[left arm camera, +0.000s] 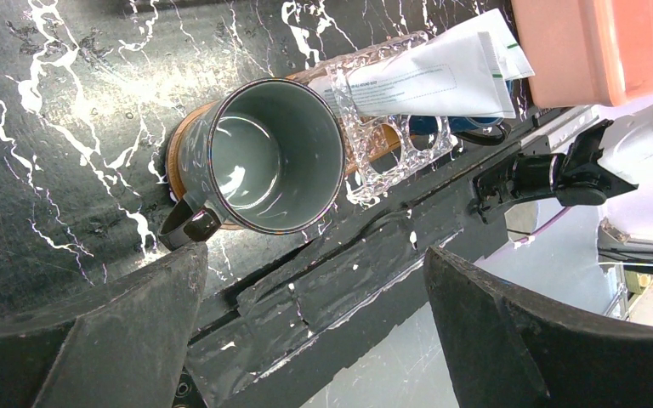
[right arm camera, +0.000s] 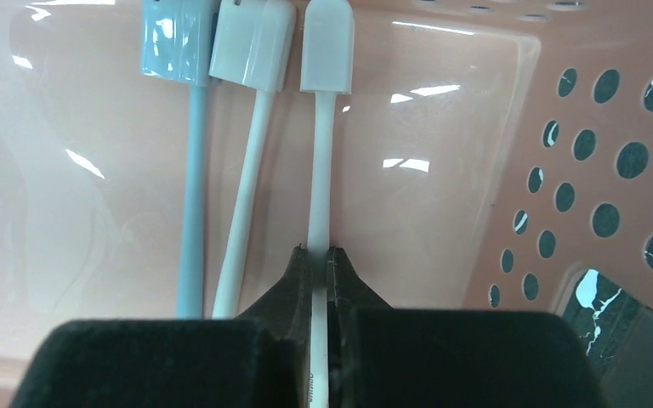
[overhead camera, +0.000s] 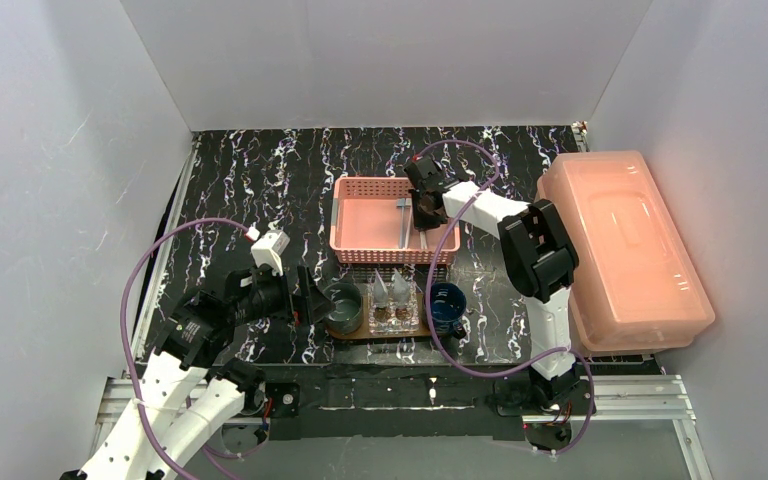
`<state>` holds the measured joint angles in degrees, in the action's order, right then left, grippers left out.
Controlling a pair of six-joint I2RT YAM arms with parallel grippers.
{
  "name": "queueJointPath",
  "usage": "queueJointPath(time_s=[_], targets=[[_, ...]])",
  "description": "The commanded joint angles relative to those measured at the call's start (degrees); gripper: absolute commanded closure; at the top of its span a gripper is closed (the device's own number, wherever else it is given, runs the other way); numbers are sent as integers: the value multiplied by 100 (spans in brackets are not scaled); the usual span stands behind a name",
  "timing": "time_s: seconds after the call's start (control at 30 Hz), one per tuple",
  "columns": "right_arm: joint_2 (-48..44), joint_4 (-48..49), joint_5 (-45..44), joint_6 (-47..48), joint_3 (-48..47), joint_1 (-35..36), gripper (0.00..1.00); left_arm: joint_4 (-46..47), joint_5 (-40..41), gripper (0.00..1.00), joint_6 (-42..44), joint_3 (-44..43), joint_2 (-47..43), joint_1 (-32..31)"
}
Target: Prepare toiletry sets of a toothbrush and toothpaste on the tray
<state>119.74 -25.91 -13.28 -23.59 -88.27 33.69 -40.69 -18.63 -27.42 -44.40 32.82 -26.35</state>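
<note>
Left tool (overhead camera: 312, 300) (left arm camera: 315, 255) hangs well above the black marbled desk (overhead camera: 260, 180), its jaws spread wide and holding nothing, just beside a grey mug (overhead camera: 343, 305) (left arm camera: 264, 157). That mug is empty and stands on the left end of the tray (overhead camera: 400, 333) (left arm camera: 184, 129), the dark wooden board lying near the front edge of the desk between the two arms. Next along the tray sits a clear glass holder (overhead camera: 392, 318) (left arm camera: 391, 140) with round wells, and white toothpaste tubes (overhead camera: 390, 288) (left arm camera: 425, 81) stand in it. A blue mug (overhead camera: 447, 305) follows at the tray's right end; whether it rests on the wood or on the desk I cannot tell. Behind the tray lies the pink perforated basket (overhead camera: 360, 225) (right arm camera: 595, 153), holding three toothbrushes side by side near its right wall: a pale blue toothbrush (right arm camera: 191, 170), a middle white toothbrush (right arm camera: 251, 170) and the rightmost toothbrush (right arm camera: 321, 170), also white. Right tool (overhead camera: 425, 212) (right arm camera: 319, 259) reaches down into the basket, clamped tight on the handle of the rightmost toothbrush. Farthest right, a large translucent pink box (overhead camera: 620, 250) sits with its lid on.
</note>
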Motion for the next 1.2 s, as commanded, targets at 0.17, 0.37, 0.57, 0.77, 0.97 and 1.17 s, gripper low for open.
queueJointPath(time_s=[0.17, 0.37, 0.57, 0.77, 0.97, 1.17], targets=[[-618, 486, 319, -66, 436, -9, 99, 26, -53, 2, 96, 46, 29, 33], [-1245, 687, 329, 72, 613, -7, 99, 26, -44, 2, 96, 46, 31, 29], [-1827, 847, 270, 157, 809, -9, 99, 26, -19, 2, 88, 46, 10, 32], [-2399, 992, 296, 272, 1023, -8, 99, 26, -8, 2, 88, 48, -9, 32], [-3086, 1011, 385, 378, 1235, -4, 99, 26, -13, 2, 88, 50, 12, 33], [-3963, 1120, 787, 367, 1577, -4, 99, 26, -77, 2, 82, 39, -1, 31]])
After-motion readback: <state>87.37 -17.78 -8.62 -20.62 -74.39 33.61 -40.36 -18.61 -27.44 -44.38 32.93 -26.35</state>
